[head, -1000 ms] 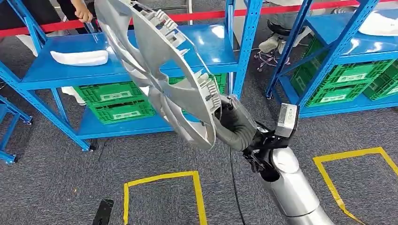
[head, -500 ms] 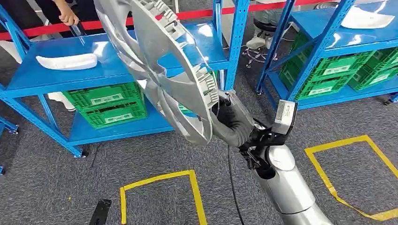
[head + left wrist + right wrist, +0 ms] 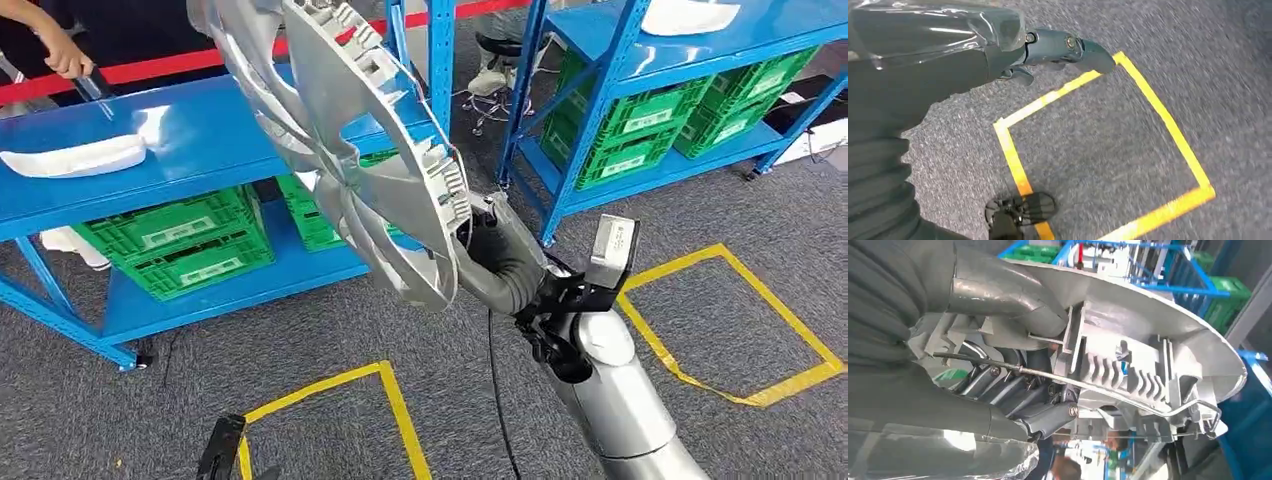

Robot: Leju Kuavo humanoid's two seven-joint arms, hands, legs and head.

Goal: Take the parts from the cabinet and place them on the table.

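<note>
My right hand (image 3: 497,257) grips a large silver wheel cover (image 3: 350,140) by its rim and holds it up, tilted, in front of the blue cabinet (image 3: 190,130). In the right wrist view the thumb (image 3: 1003,302) presses on the wheel cover's (image 3: 1153,335) ribbed inner side while the dark fingers (image 3: 1013,392) curl under its wire ring. A white part (image 3: 75,157) lies on the cabinet's top shelf at the left. My left hand (image 3: 1060,47) hangs over the carpet and holds nothing, its fingers apart.
Green crates (image 3: 175,240) fill the cabinet's lower shelf. A second blue rack (image 3: 680,70) at the right holds more green crates and a white part (image 3: 690,15). A person's hand (image 3: 65,60) rests at the shelf's far edge. Yellow tape squares (image 3: 735,330) mark the grey carpet.
The whole view has swung right: cabinet, rack and floor marks slid left in the picture. My right hand keeps the wheel cover in the same grip.
</note>
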